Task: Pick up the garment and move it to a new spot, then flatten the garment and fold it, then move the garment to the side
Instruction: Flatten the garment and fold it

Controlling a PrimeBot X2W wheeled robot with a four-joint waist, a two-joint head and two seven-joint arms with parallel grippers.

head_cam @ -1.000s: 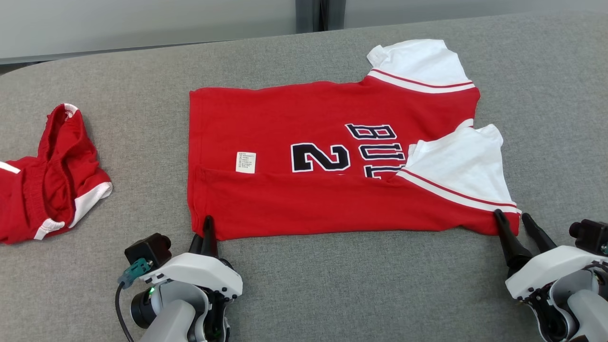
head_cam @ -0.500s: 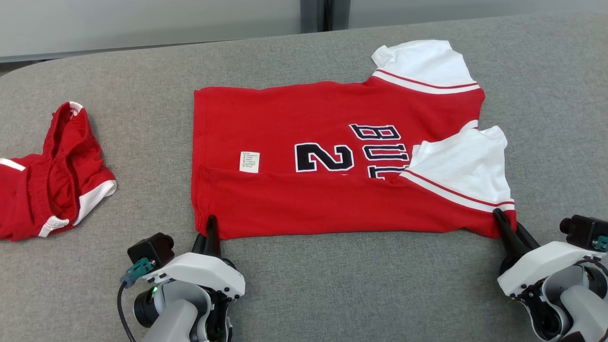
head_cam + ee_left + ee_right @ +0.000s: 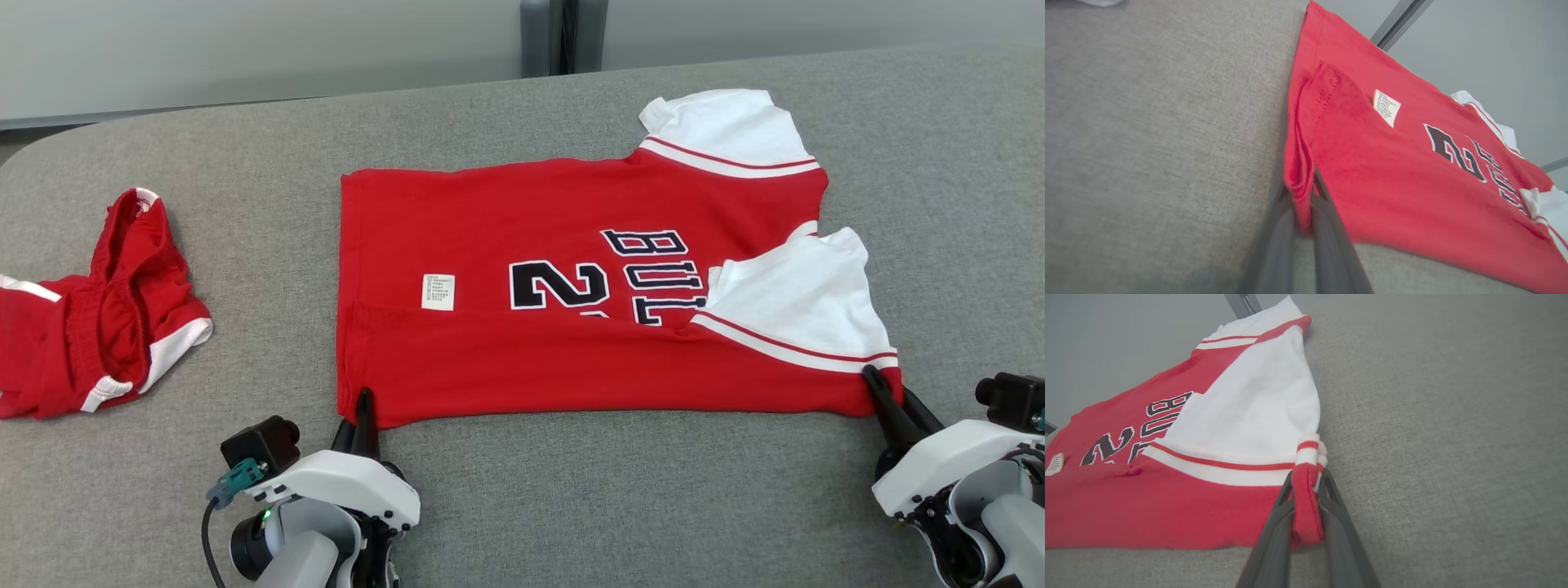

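The jersey [image 3: 490, 220] lies flat mid-frame on the tabletop [image 3: 588, 506], its lower edge folded up. The left tool [image 3: 364, 402] is clamped on its lower-left corner, the right tool [image 3: 886, 390] on its lower-right corner.

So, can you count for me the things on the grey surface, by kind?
Jersey: 1, the jersey
Shorts: 1, the shorts
Grippers: 2, the left gripper and the right gripper
Total: 4
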